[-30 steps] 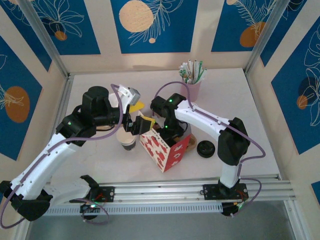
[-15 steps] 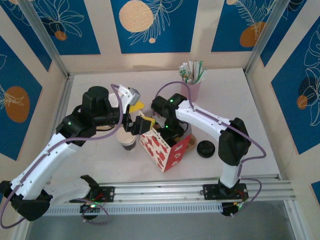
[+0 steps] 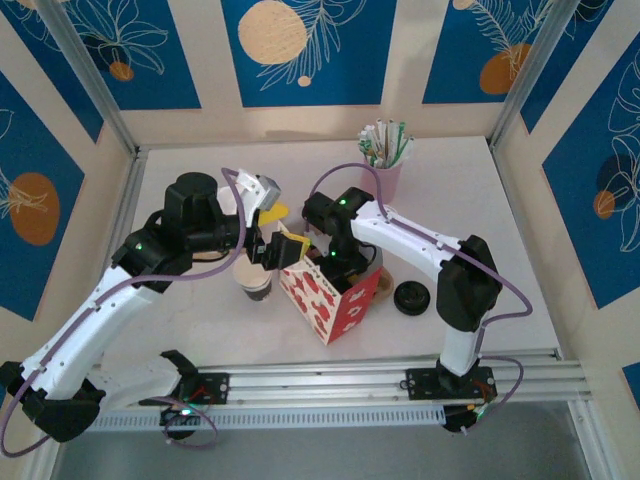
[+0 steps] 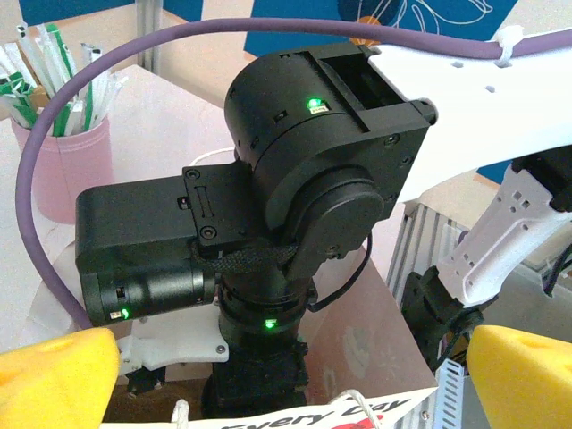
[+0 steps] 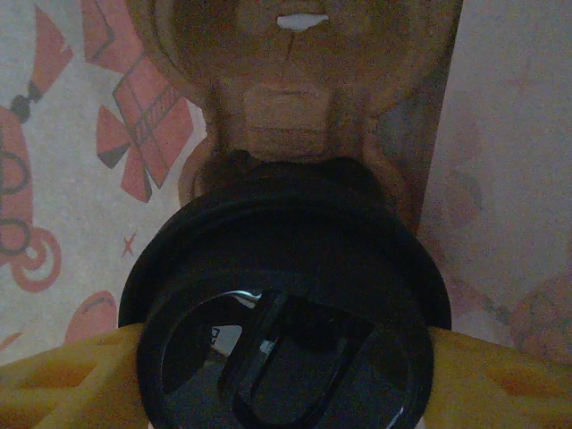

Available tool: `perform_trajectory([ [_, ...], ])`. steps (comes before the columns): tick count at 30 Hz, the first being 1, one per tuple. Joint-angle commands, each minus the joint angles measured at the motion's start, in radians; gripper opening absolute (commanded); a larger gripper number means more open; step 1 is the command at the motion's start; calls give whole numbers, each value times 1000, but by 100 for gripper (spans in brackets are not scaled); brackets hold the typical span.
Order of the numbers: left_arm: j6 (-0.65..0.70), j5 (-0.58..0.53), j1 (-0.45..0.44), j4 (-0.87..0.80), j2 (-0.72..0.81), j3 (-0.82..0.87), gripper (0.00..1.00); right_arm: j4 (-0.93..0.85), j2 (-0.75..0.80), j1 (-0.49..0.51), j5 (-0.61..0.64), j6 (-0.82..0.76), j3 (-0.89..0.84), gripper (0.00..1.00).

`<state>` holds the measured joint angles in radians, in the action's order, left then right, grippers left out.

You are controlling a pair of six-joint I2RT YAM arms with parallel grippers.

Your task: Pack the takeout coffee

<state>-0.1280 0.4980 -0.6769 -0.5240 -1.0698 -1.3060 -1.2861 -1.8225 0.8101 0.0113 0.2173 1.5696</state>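
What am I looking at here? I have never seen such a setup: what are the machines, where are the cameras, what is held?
Two white-and-black robot arms, left and right, are bolted at a table's near edge, each ending in a two-finger gripper. One picture looks down from above; the others come from wrist cameras. On the white table stand a red-and-white paper bag, a small off-white paper cup, a pink cup of wrapped straws and a round black plastic lid. The left gripper is open at the bag's rim. The right gripper, inside the bag, is closed on a second black lid above a brown cardboard holder.
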Motion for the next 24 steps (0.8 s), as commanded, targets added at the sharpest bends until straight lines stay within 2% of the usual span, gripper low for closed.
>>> perform_trajectory([
  [1,7,17,-10,31,11,2,100,75,-94,13,-17,0,-69,70],
  [24,6,19,-11,36,4,1,100,21,-49,14,9,9,-19,83],
])
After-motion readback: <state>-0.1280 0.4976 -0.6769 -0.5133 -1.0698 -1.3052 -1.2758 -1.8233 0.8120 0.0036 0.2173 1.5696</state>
